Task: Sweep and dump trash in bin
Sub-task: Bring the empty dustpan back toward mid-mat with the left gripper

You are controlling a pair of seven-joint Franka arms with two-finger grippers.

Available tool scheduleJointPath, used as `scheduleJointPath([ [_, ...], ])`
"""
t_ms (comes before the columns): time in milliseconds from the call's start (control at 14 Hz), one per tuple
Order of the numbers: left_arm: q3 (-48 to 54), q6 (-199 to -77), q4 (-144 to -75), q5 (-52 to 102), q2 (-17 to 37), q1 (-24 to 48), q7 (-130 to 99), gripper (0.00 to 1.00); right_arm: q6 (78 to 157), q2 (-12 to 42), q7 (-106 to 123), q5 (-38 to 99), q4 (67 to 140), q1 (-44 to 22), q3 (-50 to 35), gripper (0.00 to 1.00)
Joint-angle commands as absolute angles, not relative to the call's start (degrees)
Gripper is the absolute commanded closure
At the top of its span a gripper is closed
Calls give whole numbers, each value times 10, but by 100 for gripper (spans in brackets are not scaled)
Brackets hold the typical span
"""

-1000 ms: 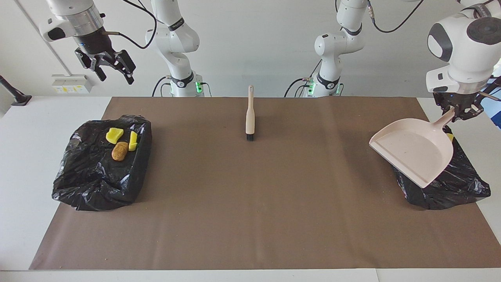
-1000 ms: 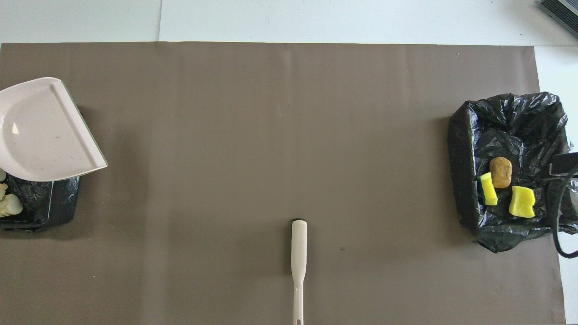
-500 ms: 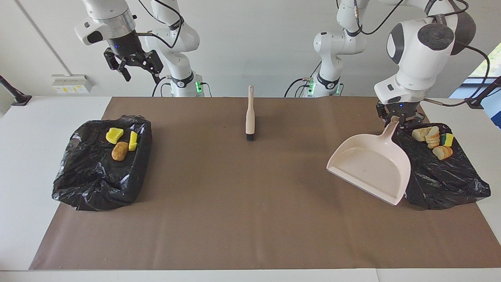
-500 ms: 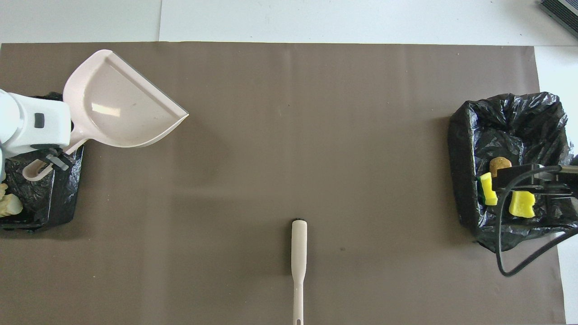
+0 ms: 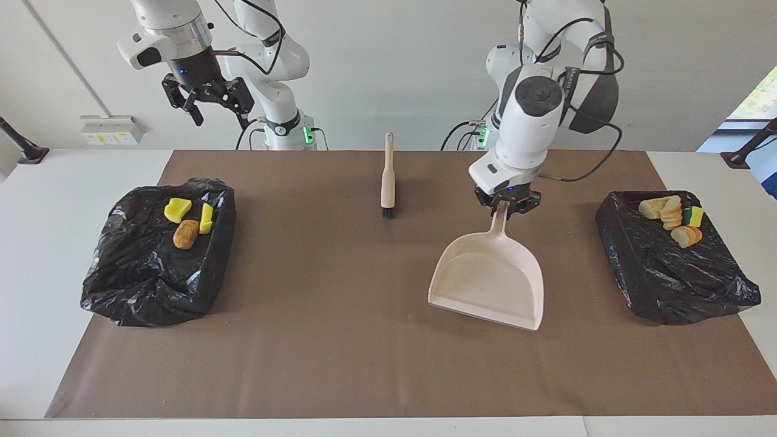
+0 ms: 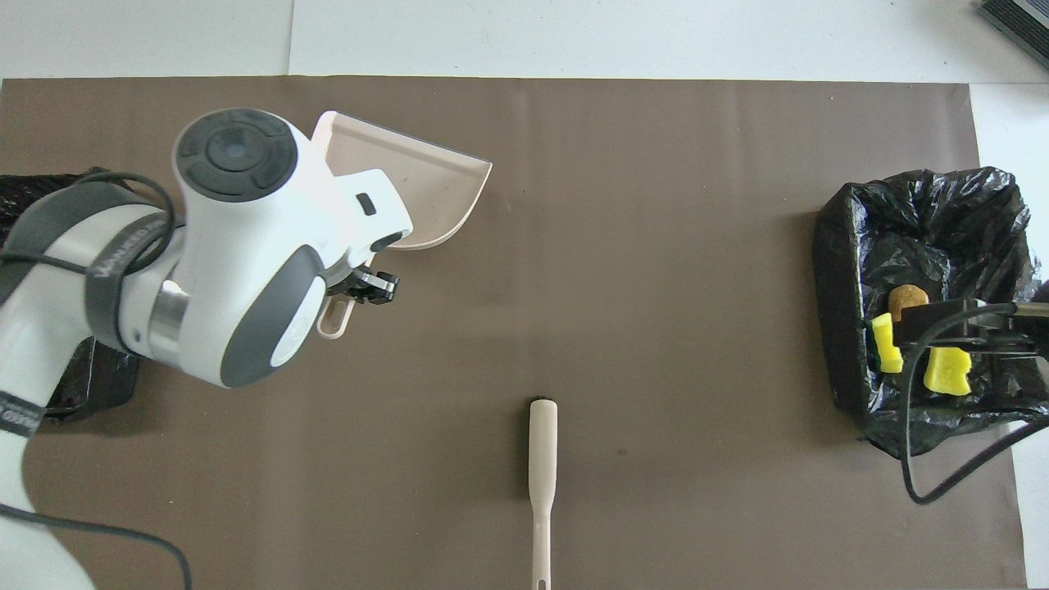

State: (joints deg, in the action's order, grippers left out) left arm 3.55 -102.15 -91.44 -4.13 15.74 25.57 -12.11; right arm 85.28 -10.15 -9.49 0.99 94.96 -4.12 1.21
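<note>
My left gripper (image 5: 503, 207) is shut on the handle of the pink dustpan (image 5: 488, 280), which hangs tilted, lip down, over the mat between the brush and the bin at the left arm's end. The pan is empty. In the overhead view the left arm covers part of the dustpan (image 6: 414, 176). Trash lies in both black-lined bins. Two yellow chunks (image 5: 177, 209) and a brown lump (image 5: 186, 234) sit in the bin (image 5: 145, 285) at the right arm's end. Several tan and yellow pieces (image 5: 671, 213) sit in the other bin (image 5: 668, 279). My right gripper (image 5: 215, 112) hangs open, high over its bin.
A cream hand brush (image 5: 387, 182) lies on the brown mat (image 5: 340, 340) near the robots, bristles pointing away from them; in the overhead view the brush (image 6: 542, 455) is at bottom centre. The right gripper's cable (image 6: 910, 442) hangs over its bin (image 6: 840, 270).
The left arm has carried the dustpan from above the bin at its end toward the middle of the mat. The right gripper swung toward its base early on, then stayed still.
</note>
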Motion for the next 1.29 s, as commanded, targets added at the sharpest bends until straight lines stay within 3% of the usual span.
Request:
scheduleJointPath([
  [0,23,-1064,-842,-22,243,314,-231,100,869,-91,-62,2,941,-40,38,0],
  [357,25,-1092,-780,-15,332,362,-321,100,872,-81,-62,12,937,-45,47,0],
  [1000,24,-1142,-807,21,333,376,-323,100,831,-85,-62,15,935,-47,45,0],
  [1143,24,-1157,-809,20,334,376,-319,88,821,-87,-62,15,937,-48,42,0],
  [1214,24,-1166,-811,20,333,376,-320,76,822,-87,-61,15,937,-48,42,0],
])
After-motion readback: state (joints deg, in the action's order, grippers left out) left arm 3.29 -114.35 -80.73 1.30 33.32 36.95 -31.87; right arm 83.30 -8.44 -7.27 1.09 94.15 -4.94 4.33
